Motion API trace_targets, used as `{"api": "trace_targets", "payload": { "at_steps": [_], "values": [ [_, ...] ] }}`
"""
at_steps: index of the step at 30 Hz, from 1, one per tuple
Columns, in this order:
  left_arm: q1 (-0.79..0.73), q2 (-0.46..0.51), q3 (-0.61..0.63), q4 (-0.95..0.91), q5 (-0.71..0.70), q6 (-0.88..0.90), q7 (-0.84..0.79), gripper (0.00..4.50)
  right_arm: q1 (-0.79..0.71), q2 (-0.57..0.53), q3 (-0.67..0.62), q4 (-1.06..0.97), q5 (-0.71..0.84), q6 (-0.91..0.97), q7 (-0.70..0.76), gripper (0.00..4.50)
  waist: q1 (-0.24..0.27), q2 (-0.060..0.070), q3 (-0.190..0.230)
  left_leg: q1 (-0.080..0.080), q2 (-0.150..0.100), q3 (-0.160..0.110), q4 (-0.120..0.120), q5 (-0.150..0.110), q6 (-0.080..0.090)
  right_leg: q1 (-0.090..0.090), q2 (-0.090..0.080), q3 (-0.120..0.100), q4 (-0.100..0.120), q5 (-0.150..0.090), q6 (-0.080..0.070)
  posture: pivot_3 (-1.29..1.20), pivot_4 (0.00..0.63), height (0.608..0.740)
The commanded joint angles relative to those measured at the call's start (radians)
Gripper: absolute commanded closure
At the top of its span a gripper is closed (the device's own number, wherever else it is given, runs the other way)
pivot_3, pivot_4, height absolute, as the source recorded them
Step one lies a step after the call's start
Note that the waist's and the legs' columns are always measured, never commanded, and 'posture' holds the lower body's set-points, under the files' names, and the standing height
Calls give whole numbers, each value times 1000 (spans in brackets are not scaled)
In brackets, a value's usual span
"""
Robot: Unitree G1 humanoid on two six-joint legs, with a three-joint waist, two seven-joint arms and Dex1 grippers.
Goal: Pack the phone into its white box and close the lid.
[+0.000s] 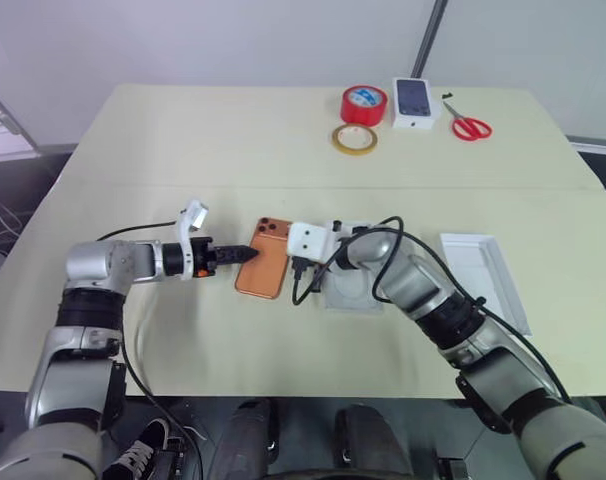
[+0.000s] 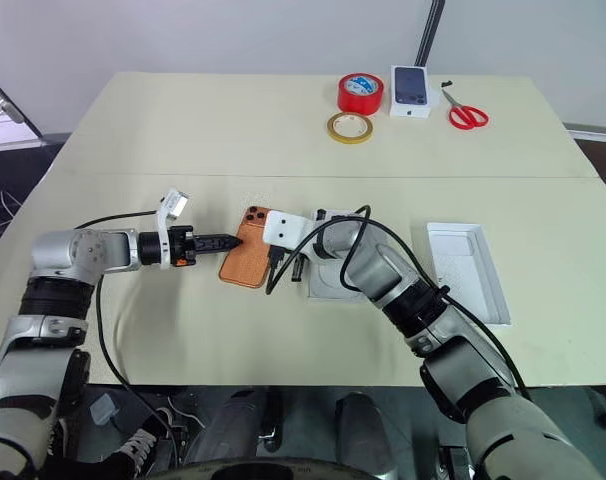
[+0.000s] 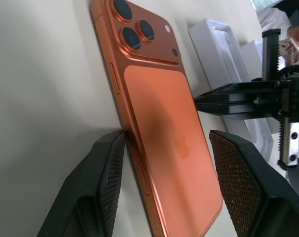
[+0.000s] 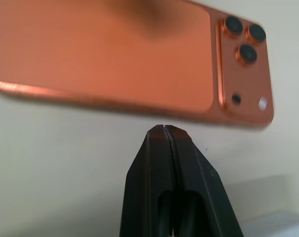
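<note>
Now left pincer apart astride phone; right pincer pressed together beside it.

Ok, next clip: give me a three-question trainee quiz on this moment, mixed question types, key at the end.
1. True or false: the phone already lies inside the white box.
2. Which end effector has its fingers shut with nothing between them? A) left end effector B) right end effector C) both
3. Fill in: the phone lies with its ____ facing up, camera cluster showing.

Key
1. False. It lies on the table, beside the box, on the robot's left of it.
2. B. The right one is pinched shut at the phone's long edge; the left one stands open at the phone's other long edge.
3. Back.
</note>
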Motion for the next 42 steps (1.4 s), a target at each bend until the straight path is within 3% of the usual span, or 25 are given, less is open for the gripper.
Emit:
{"api": "trace_targets", "payload": {
  "at_steps": [1,14,17,21,27,30,33,37,42],
  "values": [
    [11,-54,-54,-29,-7,70,-2,1642,-7,27,-3,5,-5,-6,-5,4479,0,0,0,0,0,0,0,0,0,0,0,0,0,0,0,0,150,728],
    [-6,-82,46,-34,-31,130,46,1642,29,4,-27,-19,-6,0,2,4479,-3,0,0,0,0,0,0,0,0,0,1,0,0,0,0,0,150,728],
    [14,-85,68,-28,-44,155,57,2547,26,7,-33,-10,-5,-3,-3,4500,-4,0,0,0,0,0,0,0,0,0,1,0,0,0,0,0,150,728],
    [35,-88,89,-40,-68,190,66,4385,31,6,-37,-11,-4,-12,-6,4500,-1,-1,0,0,0,0,0,0,0,0,1,-1,0,0,0,0,150,728],
    [36,-90,179,-13,-121,260,93,4385,44,12,-106,-44,59,-42,-5,4500,-6,-1,0,0,0,0,0,0,-1,-1,1,0,1,0,0,0,150,728],
    [53,-92,222,-22,-143,263,106,4385,77,34,-271,-159,291,9,95,4500,-6,-1,1,-1,0,0,0,1,-1,-1,1,0,1,0,0,0,150,728],
    [88,-123,282,-83,-182,248,129,4429,110,9,-404,-267,471,103,163,3599,-7,-1,1,-1,1,0,-1,0,-1,-1,1,0,1,0,0,0,150,728],
    [181,-177,313,-251,-202,179,181,4429,246,-186,-411,-405,492,44,276,1586,3,-2,1,-1,1,-1,-2,-1,1,0,-1,0,-3,0,0,0,150,728],
    [197,-207,319,-293,-227,180,230,4429,451,-407,-401,-453,413,-220,372,1586,-1,-2,1,-1,0,0,-2,-2,2,1,-2,0,-5,0,0,0,150,728]
  ]
}}
